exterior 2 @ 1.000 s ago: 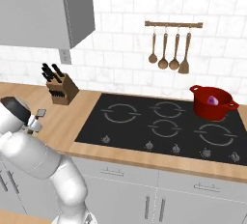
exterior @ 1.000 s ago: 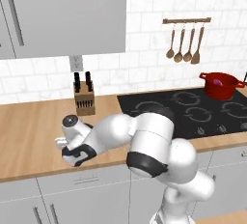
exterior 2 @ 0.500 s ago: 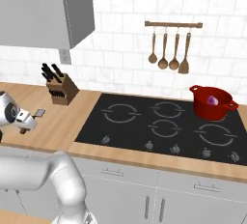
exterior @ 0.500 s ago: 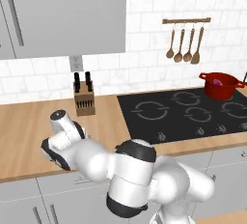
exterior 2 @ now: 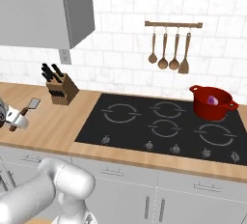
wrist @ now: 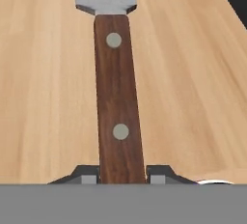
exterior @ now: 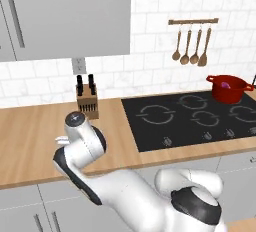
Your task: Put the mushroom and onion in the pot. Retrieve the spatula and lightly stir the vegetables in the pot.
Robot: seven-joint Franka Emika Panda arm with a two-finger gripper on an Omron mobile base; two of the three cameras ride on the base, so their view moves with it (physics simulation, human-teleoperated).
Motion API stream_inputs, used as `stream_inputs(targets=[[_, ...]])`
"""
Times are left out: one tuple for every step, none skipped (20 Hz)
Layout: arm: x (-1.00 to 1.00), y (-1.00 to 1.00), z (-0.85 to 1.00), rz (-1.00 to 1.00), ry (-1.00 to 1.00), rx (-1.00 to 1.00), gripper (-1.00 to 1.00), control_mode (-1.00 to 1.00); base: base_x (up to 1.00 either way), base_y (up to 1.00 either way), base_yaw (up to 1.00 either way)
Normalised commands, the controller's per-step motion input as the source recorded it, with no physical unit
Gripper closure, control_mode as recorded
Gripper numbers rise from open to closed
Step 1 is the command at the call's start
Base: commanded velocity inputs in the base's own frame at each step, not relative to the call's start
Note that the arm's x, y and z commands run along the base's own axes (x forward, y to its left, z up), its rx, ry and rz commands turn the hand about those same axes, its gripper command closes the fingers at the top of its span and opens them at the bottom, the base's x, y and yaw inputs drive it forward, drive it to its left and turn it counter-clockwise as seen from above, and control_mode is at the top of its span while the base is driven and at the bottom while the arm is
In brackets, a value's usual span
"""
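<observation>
The gripper [wrist: 123, 174] is closed on the spatula [wrist: 115, 78]: in the hand view its two dark finger tips [wrist: 87, 175] press on both sides of the brown wooden handle, at the handle's near end. The handle carries two round grey rivets, and beyond it, away from the gripper, begins a flat grey blade. Below the spatula is the wooden counter [wrist: 43, 97]; whether the tool touches the wood or is just above it, I cannot tell. In the right base view the gripper [exterior 2: 15, 119] is at the far left edge, and the spatula [exterior 2: 28, 109] points from it up and to the right, with the blade toward the knife block [exterior 2: 61, 89], which stands near, just beyond the blade. Farther from the gripper, to its right side, lies the black cooktop [exterior 2: 159, 126]. The red pot [exterior 2: 212, 103] stands on the far right rear burner, well apart from the gripper, and the purple onion [exterior 2: 211, 100] lies inside it. On the wall above the cooktop hangs a rail with wooden spoons [exterior 2: 169, 49].
</observation>
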Motion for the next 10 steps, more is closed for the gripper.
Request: stream_inputs(targets=[[-0.51,-0.52,1.0,-0.03,-0.12,0.26,1.0,-1.0,0.0,0.0,0.0],[-0.33,-0.51,1.0,-0.05,-0.04,0.27,1.0,-1.0,0.0,0.0,0.0],[-0.27,-0.49,1.0,-0.07,-0.01,0.27,1.0,-1.0,0.0,0.0,0.0],[-0.2,-0.51,1.0,-0.11,0.0,0.28,1.0,-1.0,0.0,0.0,0.0],[-0.21,-0.53,1.0,-0.13,0.0,0.29,1.0,-1.0,0.0,0.0,0.0],[-0.15,-0.54,1.0,-0.15,0.0,0.28,1.0,-1.0,0.0,0.0,0.0],[-0.15,-0.51,1.0,-0.16,0.02,0.29,1.0,-1.0,0.0,0.0,0.0],[-0.11,-0.48,1.0,-0.16,0.02,0.25,1.0,-1.0,0.0,0.0,0.0],[-0.04,-0.39,1.0,-0.16,0.05,0.2,1.0,-1.0,0.0,0.0,0.0],[0.0,-0.33,1.0,-0.17,0.05,0.14,1.0,-1.0,0.0,0.0,0.0]])
